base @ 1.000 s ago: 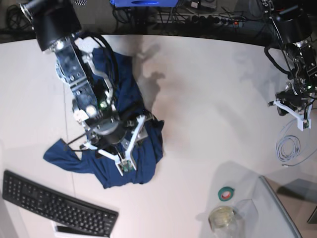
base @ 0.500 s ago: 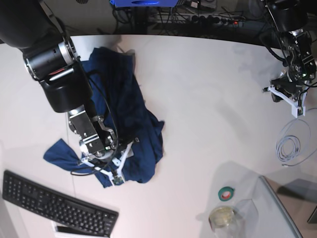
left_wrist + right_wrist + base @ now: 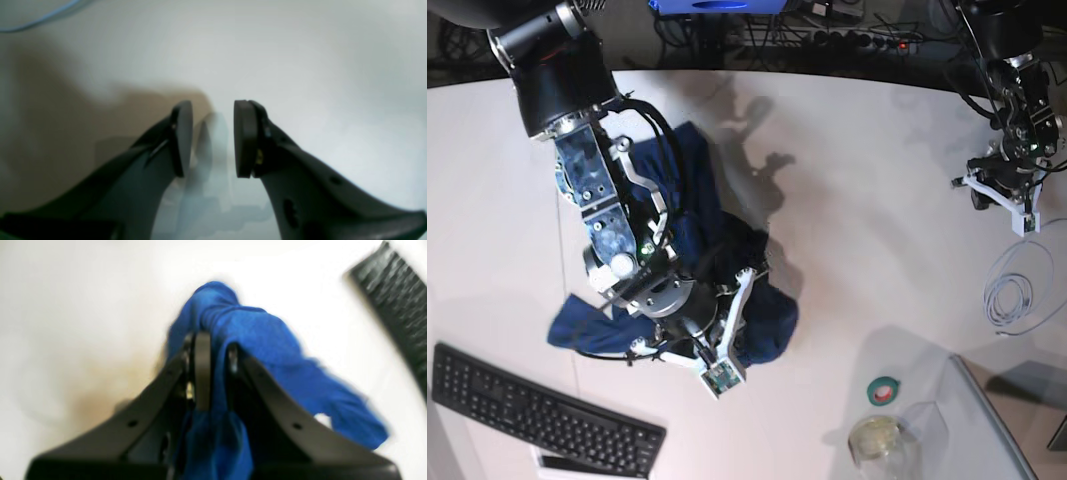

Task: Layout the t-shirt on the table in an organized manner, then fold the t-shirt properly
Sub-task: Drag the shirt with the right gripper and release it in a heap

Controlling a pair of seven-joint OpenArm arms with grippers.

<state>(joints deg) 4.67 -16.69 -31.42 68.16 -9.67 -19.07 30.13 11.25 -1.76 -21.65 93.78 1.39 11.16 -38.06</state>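
The dark navy t-shirt [image 3: 689, 190] lies crumpled on the left half of the white table [image 3: 867, 200], running from the far side down to a bunch at the front [image 3: 774, 318]. My right gripper [image 3: 689, 318] hangs over that bunch, its fingertips hidden under the wrist in the base view. In the right wrist view my right gripper [image 3: 217, 350] is shut on a fold of the t-shirt [image 3: 267, 350], which drapes over one finger. My left gripper [image 3: 999, 200] is far off at the right edge. The left wrist view shows my left gripper [image 3: 212, 110] open over bare table [image 3: 300, 50], holding nothing.
A black keyboard [image 3: 537, 410] lies at the front left, also seen as the keyboard [image 3: 397, 306] near the cloth. A green tape roll [image 3: 885, 390], a glass jar [image 3: 877, 440] and a clear bin [image 3: 997, 420] stand at the front right. A white cable coil [image 3: 1012, 295] lies below my left gripper.
My right gripper has shut on the t-shirt. The right arm has swung over the cloth, and the front bunch has shifted right. The left arm has barely moved.
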